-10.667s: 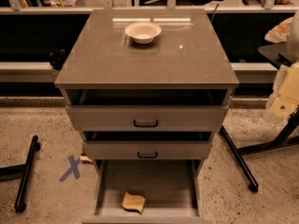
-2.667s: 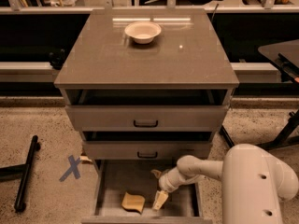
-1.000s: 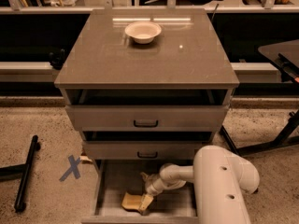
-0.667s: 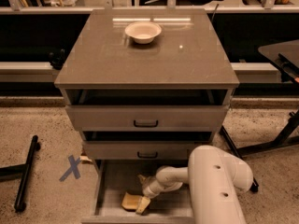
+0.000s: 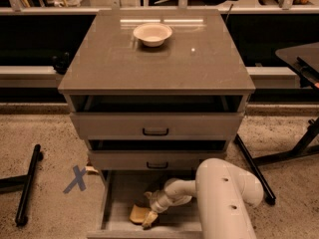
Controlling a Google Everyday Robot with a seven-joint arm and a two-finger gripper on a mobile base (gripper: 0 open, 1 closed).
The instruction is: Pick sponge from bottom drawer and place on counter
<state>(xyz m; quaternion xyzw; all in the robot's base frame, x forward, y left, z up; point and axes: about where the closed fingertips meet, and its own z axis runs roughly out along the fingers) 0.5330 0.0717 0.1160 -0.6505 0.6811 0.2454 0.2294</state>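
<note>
The tan-yellow sponge [image 5: 138, 214] lies on the floor of the bottom drawer [image 5: 117, 193], which is pulled out at the foot of the grey cabinet. My gripper [image 5: 149, 211] reaches down into the drawer from the right and sits right at the sponge's right edge, its fingers [image 5: 149, 220] touching it or straddling it. The white arm [image 5: 227, 198] covers the drawer's right half. The glossy grey-brown counter [image 5: 99, 59] forms the cabinet's top and carries a round cream bowl [image 5: 152, 34] near the back.
Two upper drawers with black handles [image 5: 155, 131] stand slightly open above the bottom one. A blue tape cross [image 5: 76, 179] marks the floor at left. A black bar [image 5: 27, 184] lies at far left; black table legs [image 5: 254, 168] stand at right.
My gripper has moved left across the drawer and down to the sponge's right edge. The sponge has stayed in place in the drawer.
</note>
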